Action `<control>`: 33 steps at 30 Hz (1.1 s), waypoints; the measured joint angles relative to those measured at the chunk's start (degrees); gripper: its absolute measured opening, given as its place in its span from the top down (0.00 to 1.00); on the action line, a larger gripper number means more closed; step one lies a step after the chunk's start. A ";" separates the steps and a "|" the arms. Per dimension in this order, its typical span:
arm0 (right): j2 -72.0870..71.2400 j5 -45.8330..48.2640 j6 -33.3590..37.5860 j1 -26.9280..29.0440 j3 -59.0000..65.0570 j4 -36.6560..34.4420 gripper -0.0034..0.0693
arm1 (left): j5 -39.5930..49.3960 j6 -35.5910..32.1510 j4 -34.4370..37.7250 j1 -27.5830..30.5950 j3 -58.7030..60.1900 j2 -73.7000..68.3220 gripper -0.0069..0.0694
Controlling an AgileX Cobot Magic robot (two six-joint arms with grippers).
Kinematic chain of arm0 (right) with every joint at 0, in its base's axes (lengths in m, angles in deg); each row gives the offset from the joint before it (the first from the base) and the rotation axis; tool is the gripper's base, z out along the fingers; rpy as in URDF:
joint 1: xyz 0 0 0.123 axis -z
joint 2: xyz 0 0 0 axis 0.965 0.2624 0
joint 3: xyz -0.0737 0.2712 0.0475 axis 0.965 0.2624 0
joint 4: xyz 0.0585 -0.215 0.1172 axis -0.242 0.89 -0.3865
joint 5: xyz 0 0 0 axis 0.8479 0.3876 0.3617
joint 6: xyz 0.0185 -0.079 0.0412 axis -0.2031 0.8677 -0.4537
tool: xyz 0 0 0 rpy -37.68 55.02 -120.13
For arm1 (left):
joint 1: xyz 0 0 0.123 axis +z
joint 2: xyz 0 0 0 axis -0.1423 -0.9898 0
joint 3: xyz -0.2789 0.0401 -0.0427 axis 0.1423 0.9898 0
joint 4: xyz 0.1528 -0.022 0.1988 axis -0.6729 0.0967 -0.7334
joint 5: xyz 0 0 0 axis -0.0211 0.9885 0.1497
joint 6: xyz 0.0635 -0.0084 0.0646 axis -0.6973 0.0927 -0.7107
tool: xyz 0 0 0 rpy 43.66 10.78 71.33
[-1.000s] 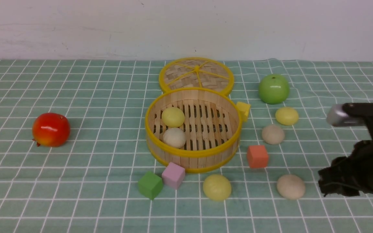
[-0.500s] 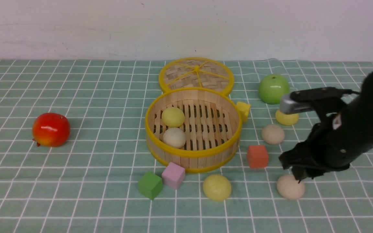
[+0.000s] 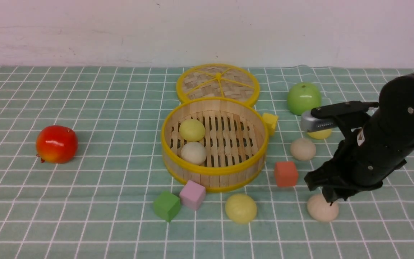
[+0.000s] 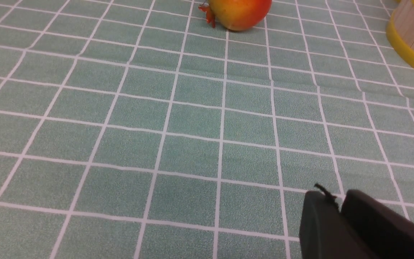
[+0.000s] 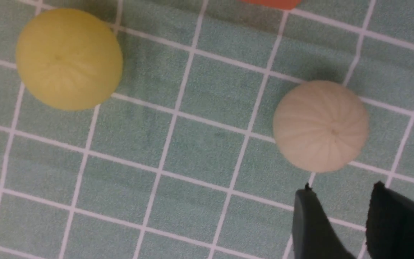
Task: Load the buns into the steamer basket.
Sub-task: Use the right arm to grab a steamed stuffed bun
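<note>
The steamer basket [image 3: 214, 169] stands mid-table and holds a pale yellow bun [image 3: 192, 130] and a beige bun [image 3: 193, 153]. Outside it lie a yellow bun [image 3: 240, 208] in front, a beige bun [image 3: 322, 212] at front right, another beige bun [image 3: 303, 149], and a yellow bun [image 3: 319, 134] partly hidden by my right arm. My right gripper [image 3: 331, 199] is open and empty, just above the front-right beige bun. In the right wrist view the gripper [image 5: 341, 189] is close to that bun [image 5: 321, 126], with the yellow bun [image 5: 68, 59] farther off. My left gripper [image 4: 336, 196] is shut and empty over bare cloth.
The woven lid [image 3: 217, 82] lies behind the basket. A green apple [image 3: 303, 98] sits at back right and a red pomegranate [image 3: 56, 144] at left. The orange cube [image 3: 285, 173], pink cube [image 3: 192, 194], green cube [image 3: 166, 205] and yellow cube [image 3: 270, 122] ring the basket.
My right arm has swung in from the right edge to above the front-right beige bun, then edged a little left. Nothing else moved.
</note>
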 joint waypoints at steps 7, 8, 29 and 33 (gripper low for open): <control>0.69 -0.21 -2.52 0.00 0.00 2.25 0.62 | 0.00 0.00 0.00 0.00 0.00 0.00 0.79; 1.03 -0.21 -2.52 0.00 0.00 2.39 0.62 | 0.00 0.00 0.00 0.00 0.00 0.00 0.79; 5.26 -4.70 -5.69 0.38 0.00 2.51 0.62 | 0.00 0.00 0.00 0.00 0.00 0.00 0.78; 7.34 -5.24 -5.68 0.38 0.00 3.12 0.62 | 0.00 0.00 0.00 0.00 0.00 0.00 0.78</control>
